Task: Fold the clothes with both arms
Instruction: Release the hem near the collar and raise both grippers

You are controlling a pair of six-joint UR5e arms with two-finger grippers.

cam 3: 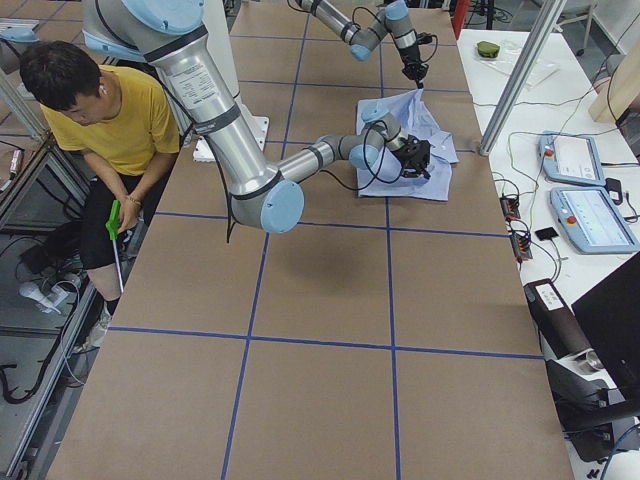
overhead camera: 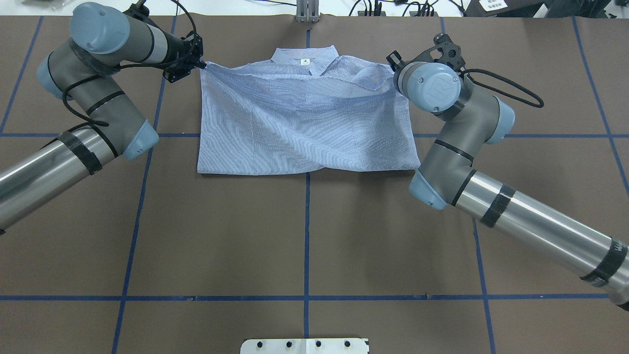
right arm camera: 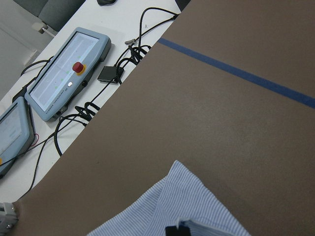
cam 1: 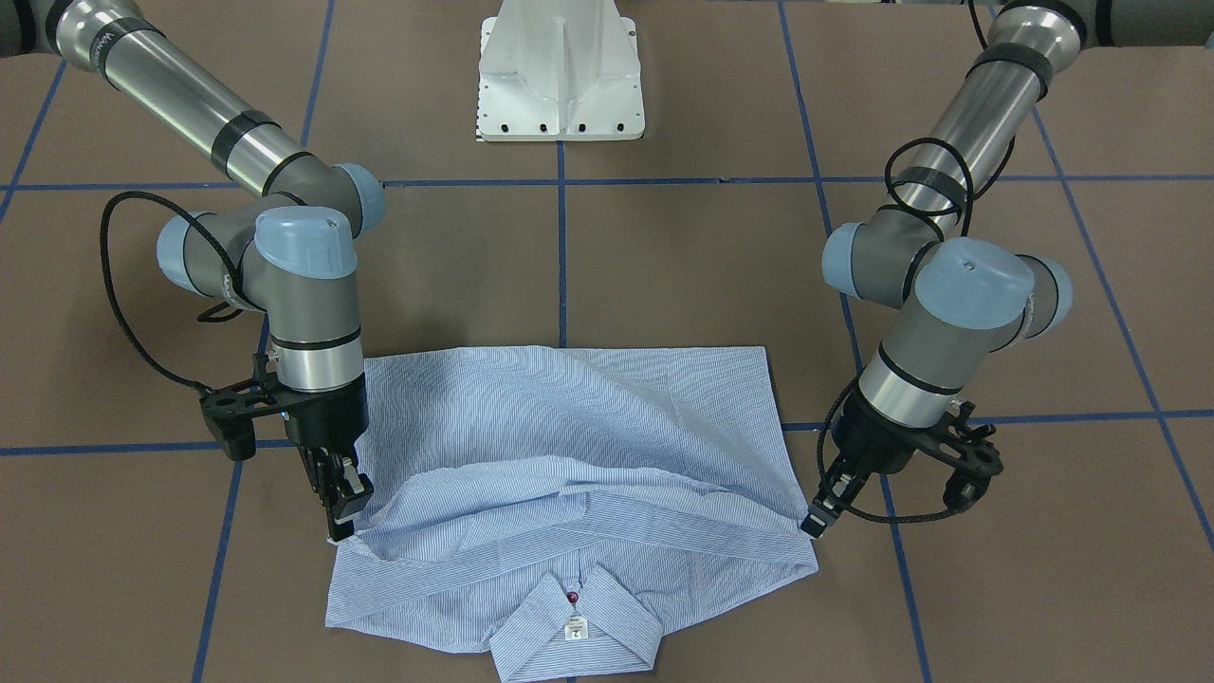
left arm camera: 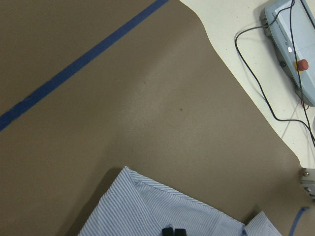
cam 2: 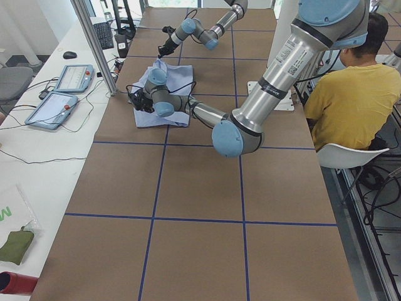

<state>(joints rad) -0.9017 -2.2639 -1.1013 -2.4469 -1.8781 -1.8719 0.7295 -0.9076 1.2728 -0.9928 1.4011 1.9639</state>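
The light blue striped shirt (cam 1: pixel 569 417) is lying on the brown worktop (cam 1: pixel 664 266), pretty much centred in front of the white pedestal (cam 1: pixel 561 71). The collar (cam 1: pixel 580 637) is pointing away from the robot. You can see the white neck label (cam 1: pixel 575 628) and a dark red button (cam 1: pixel 572 598) just above it in the front-facing view.

The hem half is sitting doubled over the body, with the folded edge on the robot's side. The loose edge is bunching into a rumpled ridge just short of the collar, and that ridge is running between the two hands.

The left hand (cam 1: pixel 816 520) is sitting at the shirt's corner on the robot's left side. Its fingers are together and pinching the cloth, which is getting tugged into a small peak there. In the left wrist view the two black fingertips (left arm camera: pixel 168 230) are sitting side by side with striped fabric all around them.

The right hand (cam 1: pixel 343 522) is doing the same at the opposite corner, fingers clamped on the edge of the top layer. The right wrist view is only showing a sliver of a black fingertip (right arm camera: pixel 172 229) against the cloth edge. Both wrists are pointing down at the worktop.

Blue tape lines (cam 1: pixel 561 256) are crossing the worktop in a grid. A person in a yellow top (cam 2: pixel 351 94) is sitting beside the robot's base in the side views. A control pendant with a red button (right arm camera: pixel 69 73) is lying on the white desk past the worktop edge.
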